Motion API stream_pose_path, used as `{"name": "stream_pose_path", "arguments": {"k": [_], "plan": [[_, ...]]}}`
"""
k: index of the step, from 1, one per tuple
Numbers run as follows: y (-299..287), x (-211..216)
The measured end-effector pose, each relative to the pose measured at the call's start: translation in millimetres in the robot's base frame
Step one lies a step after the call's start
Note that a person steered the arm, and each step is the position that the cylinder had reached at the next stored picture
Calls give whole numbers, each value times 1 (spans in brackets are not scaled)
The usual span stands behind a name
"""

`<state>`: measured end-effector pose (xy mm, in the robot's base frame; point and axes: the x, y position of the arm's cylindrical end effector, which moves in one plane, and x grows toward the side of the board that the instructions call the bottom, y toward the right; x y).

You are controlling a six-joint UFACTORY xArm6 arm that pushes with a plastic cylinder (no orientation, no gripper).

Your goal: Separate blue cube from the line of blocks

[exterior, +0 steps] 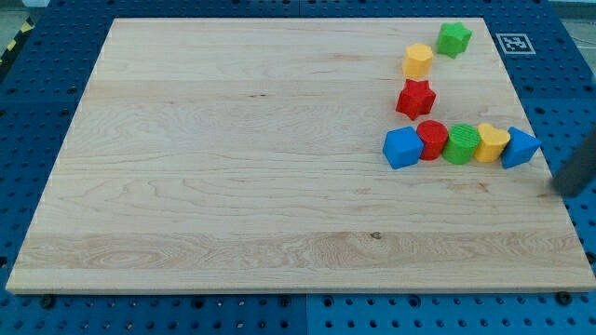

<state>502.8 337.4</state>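
The wooden counter (233, 167) lies on a blue perforated base (28, 93), and all the blocks sit toward its 2 to 3 o'clock side.

A row of five blocks runs across at about 3 o'clock. From the view's left they are the blue cube (402, 147), a red cylinder (432, 140), a green block (460, 143) with a ribbed top, a yellow block (493, 141) and a blue wedge-like block (520, 147). Each seems to touch its neighbour. The blue cube is the 9 o'clock end of this row, pressed against the red cylinder, so it is not yet apart from the line.

From the red cylinder, a red star (415, 98) sits at 12 o'clock, just above the row and close to it without clearly touching. Further toward 12 o'clock is a yellow hexagonal block (418, 60), and at its 1 o'clock, near the counter's top edge, a green block (454, 38).

The dark rod enters at the view's right edge, blurred. My tip (560, 190) is at about 4 o'clock from the blue wedge-like block, near the counter's right edge, apart from every block and well away from the blue cube.

The arm carries no pincer, so there is no pincer state to tell.

A black-and-white marker tag (515, 43) lies on the base at the view's top right.
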Motion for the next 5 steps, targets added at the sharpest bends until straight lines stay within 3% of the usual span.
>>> {"name": "stream_pose_path", "arguments": {"k": [2,3,5], "plan": [[-8,-41],[-51,-51],[-195,-47]]}}
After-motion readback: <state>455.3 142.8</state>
